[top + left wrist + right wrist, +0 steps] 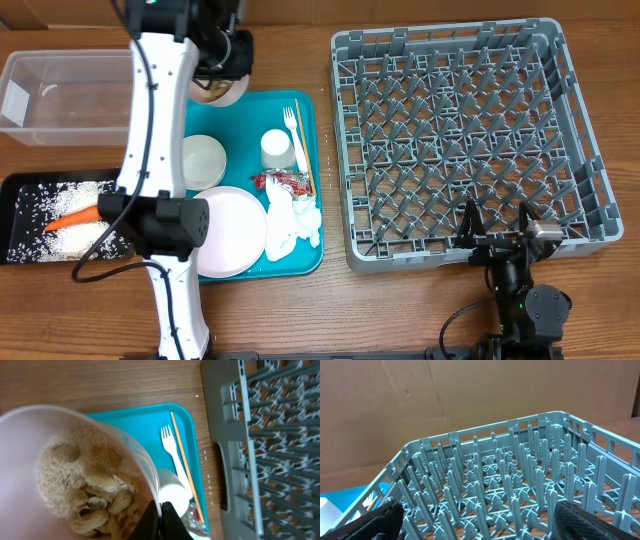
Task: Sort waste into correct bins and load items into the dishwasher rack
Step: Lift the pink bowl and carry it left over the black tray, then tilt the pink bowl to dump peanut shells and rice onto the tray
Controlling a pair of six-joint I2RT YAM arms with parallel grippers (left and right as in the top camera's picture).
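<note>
My left gripper is shut on the rim of a pinkish bowl holding beige food scraps. In the overhead view that bowl hangs at the teal tray's far left corner, beside the clear tub. The black tray holds rice and an orange carrot. On the teal tray lie a plate, a white bowl, a cup, a fork, a stick, a red wrapper and a napkin. My right gripper stands open at the near edge of the grey rack.
My left arm stretches across the table between the black tray and the teal tray, hiding part of the plate. The rack's upright pegs fill the right wrist view. Bare wood lies in front of the rack and tray.
</note>
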